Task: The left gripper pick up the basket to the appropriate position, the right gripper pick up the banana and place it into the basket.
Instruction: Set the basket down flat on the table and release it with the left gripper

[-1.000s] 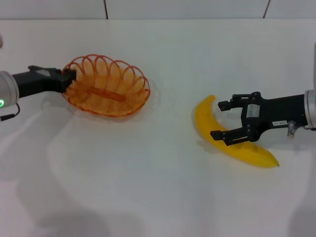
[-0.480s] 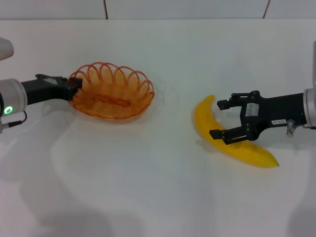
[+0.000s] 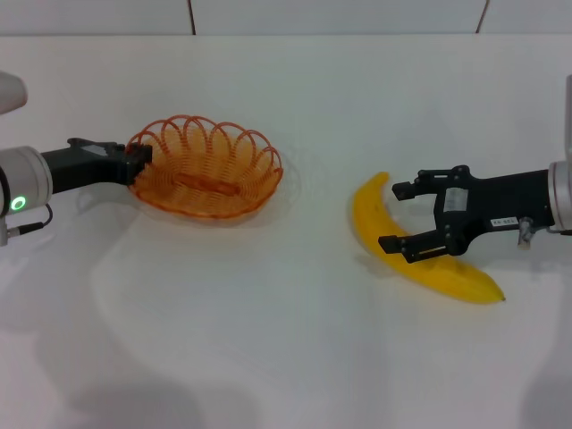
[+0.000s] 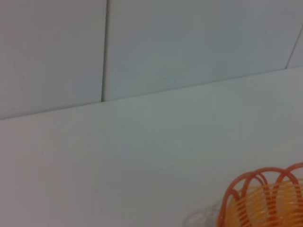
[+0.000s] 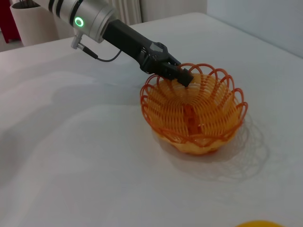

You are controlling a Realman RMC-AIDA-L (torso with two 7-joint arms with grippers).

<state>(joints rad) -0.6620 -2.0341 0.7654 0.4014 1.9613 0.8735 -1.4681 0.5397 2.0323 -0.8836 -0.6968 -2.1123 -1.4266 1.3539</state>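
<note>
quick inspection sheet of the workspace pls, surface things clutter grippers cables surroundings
surface: white table, bare apart from the job's things
basket: orange wire, held at its rim, no fruit inside
banana: lying on the table, outside the basket
clutter: nothing seen
left gripper: shut on the basket's rim
right gripper: open, fingers above the banana's middle, not closed on it
cables: thin black lead near the left arm's green light
surroundings: pale panelled wall behind the table
</note>
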